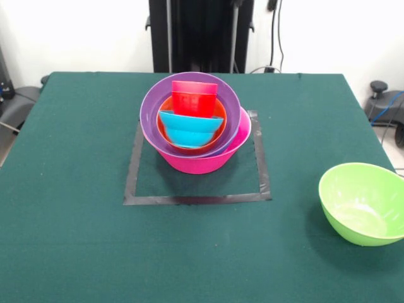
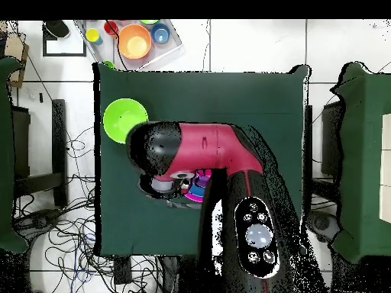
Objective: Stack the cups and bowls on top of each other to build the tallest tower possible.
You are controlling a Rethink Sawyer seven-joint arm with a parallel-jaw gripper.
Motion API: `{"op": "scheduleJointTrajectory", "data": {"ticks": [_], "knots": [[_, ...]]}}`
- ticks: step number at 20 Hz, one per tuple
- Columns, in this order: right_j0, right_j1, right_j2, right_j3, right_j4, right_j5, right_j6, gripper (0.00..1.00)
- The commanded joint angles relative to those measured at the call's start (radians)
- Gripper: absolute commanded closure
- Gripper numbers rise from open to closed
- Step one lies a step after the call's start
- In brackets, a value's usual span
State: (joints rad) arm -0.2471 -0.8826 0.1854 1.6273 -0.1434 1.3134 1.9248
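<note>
Farthest from me, the lime green bowl (image 1: 363, 202) sits alone, well apart from the tower (image 1: 194, 126) inside the taped square (image 1: 132, 180). Arm (image 2: 206, 149) hangs above the tower; claw state I cannot tell. Next, probably fetching this bowl.

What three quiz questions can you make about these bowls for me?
1. True or false: the green bowl sits inside the pile.
2. Which bowl is at the bottom of the pile? A) purple B) pink C) orange
3. Fill in: the red cup stands above the ____ bowl.

Key:
1. False. It sits alone on the table.
2. B, the pink bowl, under the purple bowl and orange bowl.
3. Blue: the blue bowl.
</note>
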Motion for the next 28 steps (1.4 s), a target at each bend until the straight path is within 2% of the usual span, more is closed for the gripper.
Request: {"op": "scheduleJointTrajectory", "data": {"ticks": [1,6,9,12,16,20,23,26,28], "knots": [[0.077,0.049,0.015,-0.053,0.112,-0.028,0.273,0.0],[0.139,0.165,-0.016,-0.067,0.134,-0.291,0.37,0.0],[0.148,0.227,-0.028,-0.094,0.115,-0.395,0.37,0.0],[0.13,0.314,-0.017,-0.137,0.098,-0.505,0.328,0.0],[0.119,0.385,-0.011,-0.178,0.083,-0.583,0.291,0.0],[0.128,0.437,-0.018,-0.224,0.091,-0.623,0.285,0.0],[0.138,0.45,-0.03,-0.266,0.104,-0.583,0.288,0.0],[0.143,0.435,-0.038,-0.299,0.126,-0.494,0.298,0.0],[0.151,0.439,-0.04,-0.318,0.139,-0.478,0.314,0.0]]}}
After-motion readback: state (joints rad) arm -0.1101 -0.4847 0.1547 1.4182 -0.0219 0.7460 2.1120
